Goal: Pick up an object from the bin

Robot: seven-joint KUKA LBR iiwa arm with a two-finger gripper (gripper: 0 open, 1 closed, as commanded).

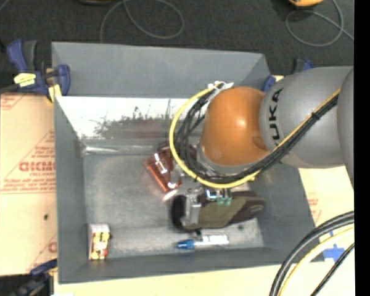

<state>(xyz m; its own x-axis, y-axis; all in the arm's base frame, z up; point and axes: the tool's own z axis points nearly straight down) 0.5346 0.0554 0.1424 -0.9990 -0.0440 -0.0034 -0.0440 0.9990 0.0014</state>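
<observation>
So the gripper (194, 212) is down low in the grey bin (123, 205), tucked right under the arm's orange cover (233, 127) with its yellow and black cables looped around it. Honestly, I can't tell from this angle whether it's clenched or released, since the wrist covers most of it. Right at the gripper there is one thing. Its black rounded end is touching the gripper's left side, and its olive-brown part is (239, 211) lying flat just to the gripper's right, with that end pointing away from the gripper. That is what the gripper sits over, and I can't say whether it is actually being gripped. Just below the gripper, toward the near wall, lies one marker (203, 242) with a white body and a blue cap, lying roughly parallel to that wall, blue end to the left. Up and to the left of the gripper, close by, is one reddish-brown packet (158, 169), tilted, with its right edge disappearing under the cables. Well off to the gripper's lower left, in the bin's near-left corner, stands one small yellow and white box (99, 241) with some red on it, apart from everything else. That's four loose things in total, one of each kind.
</observation>
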